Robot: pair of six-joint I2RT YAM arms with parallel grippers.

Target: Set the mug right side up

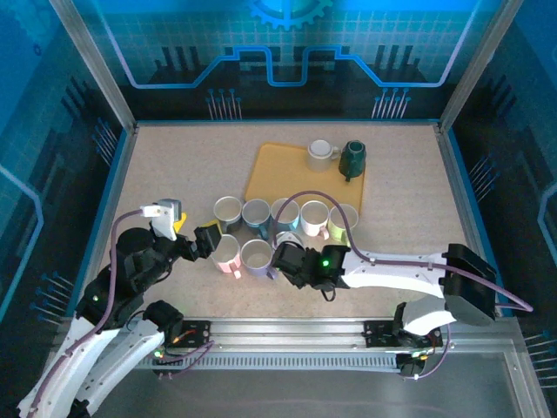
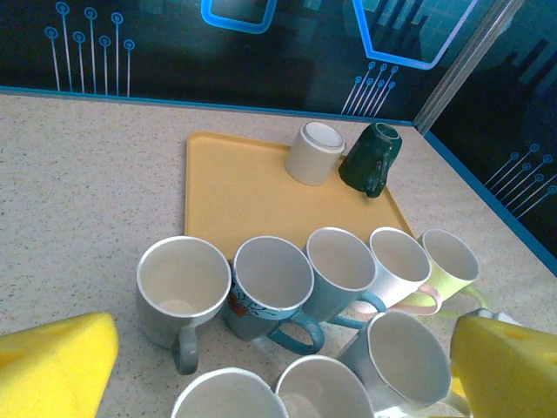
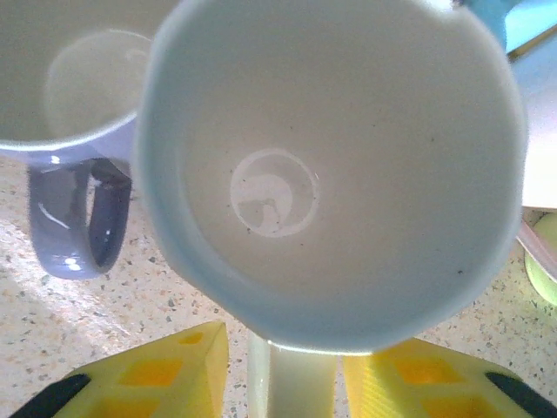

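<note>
Here the right hand [image 3: 287, 366], slightly apart, straddles the handle of the upright mug [image 3: 331, 174] at bottom centre, while the left hand [image 2: 283, 357] gapes wide.

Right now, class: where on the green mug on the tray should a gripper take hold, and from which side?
Probably the handle, from the near side: the green mug stands base-up, handle jutting toward the arms, clear of the cream mug.

Yellow tray [image 2: 244, 187] bearing white mug [image 2: 312, 154], green mug [image 2: 372, 158], upright mugs [image 2: 184, 287] clustered beside
</note>
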